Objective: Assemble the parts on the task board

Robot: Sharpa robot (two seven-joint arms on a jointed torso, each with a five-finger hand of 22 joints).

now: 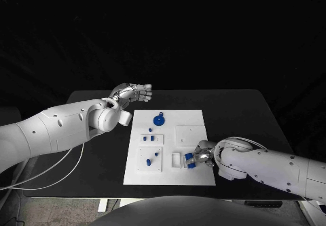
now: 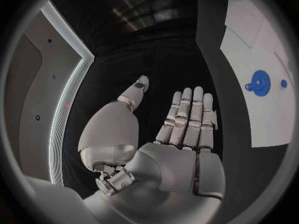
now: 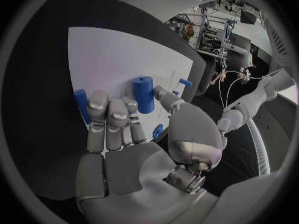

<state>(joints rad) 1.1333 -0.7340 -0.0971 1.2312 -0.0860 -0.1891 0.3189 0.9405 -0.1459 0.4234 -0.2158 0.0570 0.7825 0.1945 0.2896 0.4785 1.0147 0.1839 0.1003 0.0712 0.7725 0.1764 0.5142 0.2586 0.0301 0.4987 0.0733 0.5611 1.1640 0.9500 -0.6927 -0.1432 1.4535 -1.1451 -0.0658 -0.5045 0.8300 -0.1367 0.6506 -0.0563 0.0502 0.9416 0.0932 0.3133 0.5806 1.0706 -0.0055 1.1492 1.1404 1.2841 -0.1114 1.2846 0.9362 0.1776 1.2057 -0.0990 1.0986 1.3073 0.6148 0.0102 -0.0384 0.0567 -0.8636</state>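
Task board (image 1: 190, 123): white rectangular plate, centre of black table (image 1: 251, 113), long axis running near to far.

Left hand (image 1: 134, 92): off the board, just beyond its far-left corner, above bare table. Fingers straight and side by side, thumb set apart, nothing in the palm (left wrist view (image 2: 181, 134)) — released, empty.

Right hand (image 1: 199, 157): over the near-right part of the board, fingers curled downward onto a cluster of blue parts. Right wrist view (image 3: 124, 134): blue cylinder (image 3: 143, 94) at the fingertips (image 3: 99, 102), between them and the thumb; blue peg (image 3: 81, 104) beside the outer finger; small blue piece (image 3: 157, 131) close under the thumb. Fingers and thumb in contact with the cylinder; cannot tell whether it is grasped or merely touched.

Other parts on the board:
- Round blue disc with knob (image 1: 158, 120), far-centre of board; also seen as disc (image 2: 259, 82) in left wrist view, lying flat.
- Small blue dot (image 1: 150, 129) just near of the disc.
- Two short blue pieces (image 1: 150, 138) in a raised white block on the left side of the board.
- Two more blue pegs (image 1: 152, 158) on a larger white block, near-left.
- Plain white square block (image 1: 189, 133), right-centre, far of the right hand.
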